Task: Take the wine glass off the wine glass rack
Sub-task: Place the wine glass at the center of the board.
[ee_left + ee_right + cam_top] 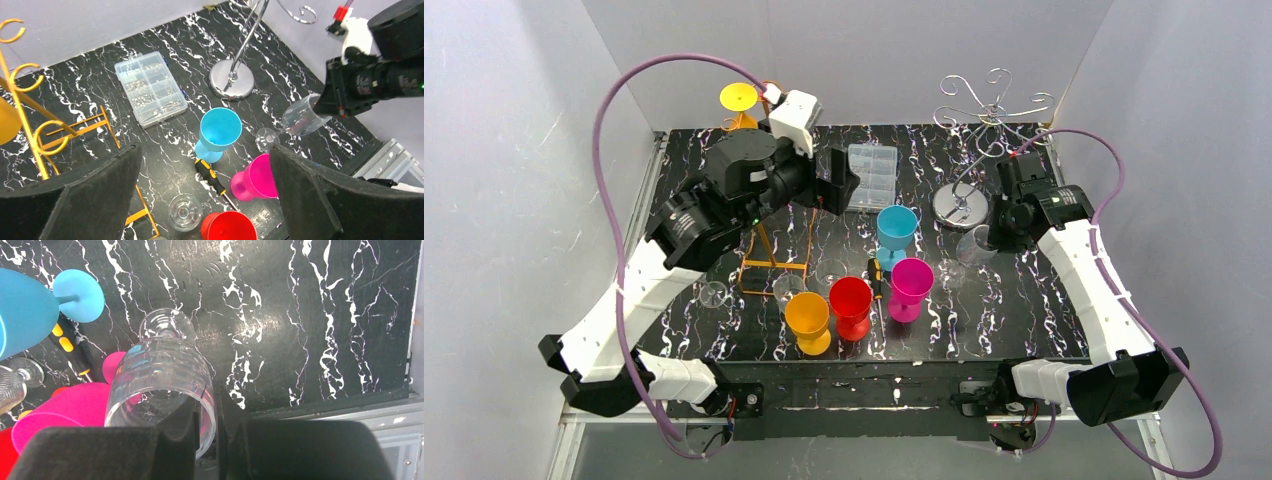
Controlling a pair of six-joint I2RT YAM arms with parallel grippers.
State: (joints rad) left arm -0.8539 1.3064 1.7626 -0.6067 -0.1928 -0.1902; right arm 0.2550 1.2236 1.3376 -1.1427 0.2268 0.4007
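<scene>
The glass point(299, 118) lies tilted in the right half of the left wrist view. Its long axis runs from the rim at upper right down to the foot at lower left, so the foot points toward the table point(165, 30). Whether the foot touches the table cannot be told. The right gripper point(207, 415) is nearly closed, pinching the rim wall, one finger inside the bowl and one outside.

The glass is off the silver rack point(987, 105), just right of and below the rack's round base in the top view. Left of the foot stand a blue cup point(896, 232) and a pink cup point(911, 285), the nearest obstacles. A screwdriver point(212, 180), a red cup point(851, 303) and an orange cup point(808, 318) lie farther left.

The left gripper point(839, 180) is spread wide and holds nothing, beside the orange rack point(774, 255) and a clear box point(871, 175).
</scene>
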